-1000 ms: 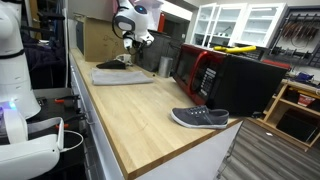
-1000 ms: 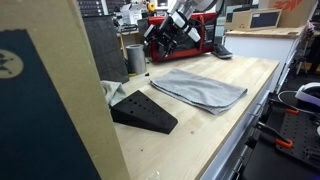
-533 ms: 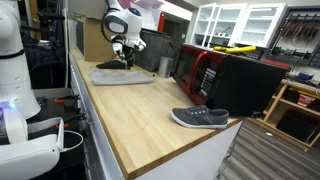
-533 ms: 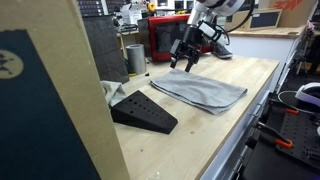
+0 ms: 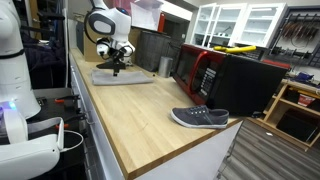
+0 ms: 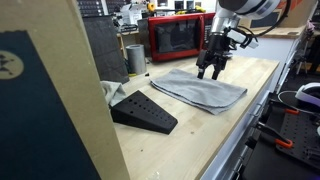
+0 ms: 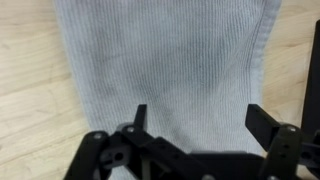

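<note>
Gripper has swung away from the red microwave at the back edge of the worktop and now sits over the grey cloth – a second ago it was up by the microwave door, half a second ago at the cloth's back edge. Cloth itself has not shifted. In an exterior view the arm's white wrist leans over the far end of the worktop, gripper pointing down at the cloth.

Wrist view: gripper fingers stand well apart, nothing between them, the ribbed cloth filling the space under them and bare wood showing at both sides. The tips hang above the fabric, not touching it.

Cloth lies flat, spread out, mid-width of the worktop toward its far end, one side running close to the front edge. Black wedge lies just beside the cloth, apart from it, closer to the back edge. Metal cup stands at the back edge near the microwave. Grey shoe lies on its sole by the near corner – well apart from cloth and gripper
</note>
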Available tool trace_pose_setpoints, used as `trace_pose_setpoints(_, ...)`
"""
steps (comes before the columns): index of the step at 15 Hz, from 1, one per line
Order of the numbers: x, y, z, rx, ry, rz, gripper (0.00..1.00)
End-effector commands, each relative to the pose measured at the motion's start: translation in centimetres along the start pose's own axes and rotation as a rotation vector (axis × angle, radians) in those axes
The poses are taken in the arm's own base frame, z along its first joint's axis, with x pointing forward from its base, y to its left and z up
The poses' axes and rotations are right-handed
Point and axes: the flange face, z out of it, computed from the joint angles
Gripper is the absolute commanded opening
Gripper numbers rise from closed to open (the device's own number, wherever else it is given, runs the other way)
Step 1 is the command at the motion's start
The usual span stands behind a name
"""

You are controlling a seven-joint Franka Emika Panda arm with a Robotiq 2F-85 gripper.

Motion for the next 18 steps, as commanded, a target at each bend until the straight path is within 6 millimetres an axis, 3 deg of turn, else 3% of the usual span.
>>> trace_pose_setpoints(1, -1.8, 1.9, -2.7, 0.015, 0.018, 0.055, 1.00)
trace_pose_setpoints(4, -2.6, 3.8, -3.6, 0.076, 0.022, 0.060, 1.00)
trace_pose_setpoints(6, -3.0, 5.0, -3.6, 0.107, 0.009, 0.071, 1.00)
trace_pose_setpoints(7, -2.3, 5.3, -3.8, 0.127, -0.007, 0.080, 1.00)
trace_pose_setpoints(11, -3.4, 6.7, -3.3, 0.215, -0.118, 0.122, 1.00)
trace_pose_setpoints(18, -3.8, 9.6, -3.2, 0.193, -0.165, 0.181, 1.00)
